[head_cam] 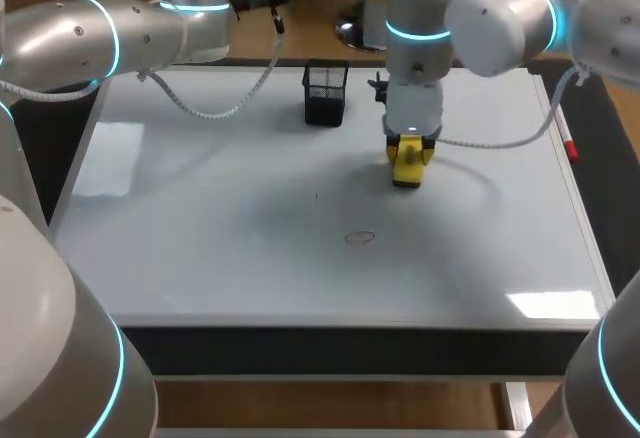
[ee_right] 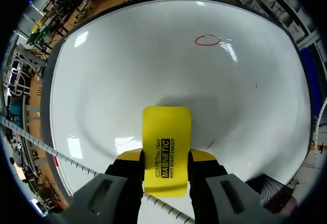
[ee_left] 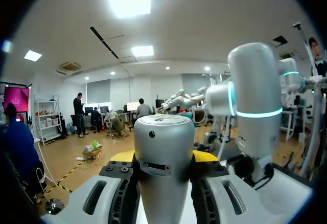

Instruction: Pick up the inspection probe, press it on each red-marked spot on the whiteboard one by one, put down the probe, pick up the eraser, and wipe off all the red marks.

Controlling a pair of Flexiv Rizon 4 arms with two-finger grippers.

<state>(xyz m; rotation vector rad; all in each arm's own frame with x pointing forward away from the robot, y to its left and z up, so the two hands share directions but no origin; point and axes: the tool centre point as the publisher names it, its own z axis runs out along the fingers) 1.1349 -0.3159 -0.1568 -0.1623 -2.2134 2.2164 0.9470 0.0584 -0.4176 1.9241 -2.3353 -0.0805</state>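
The whiteboard [head_cam: 200, 218] is smooth, glossy white with bright glare patches, the eraser [ee_right: 166, 142] looks like smooth yellow plastic, the probe [ee_left: 163, 152] like satin silver metal, and the far pen holder [head_cam: 325, 93] is black wire mesh.

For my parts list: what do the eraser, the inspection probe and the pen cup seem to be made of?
Eraser: yellow plastic shell, smooth with a soft sheen; the wiping pad is hidden.
Inspection probe: probably brushed metal, or silver-painted plastic, judging by its even grey shine.
Pen cup: black wire mesh, likely metal; its wall shows a fine see-through grid.
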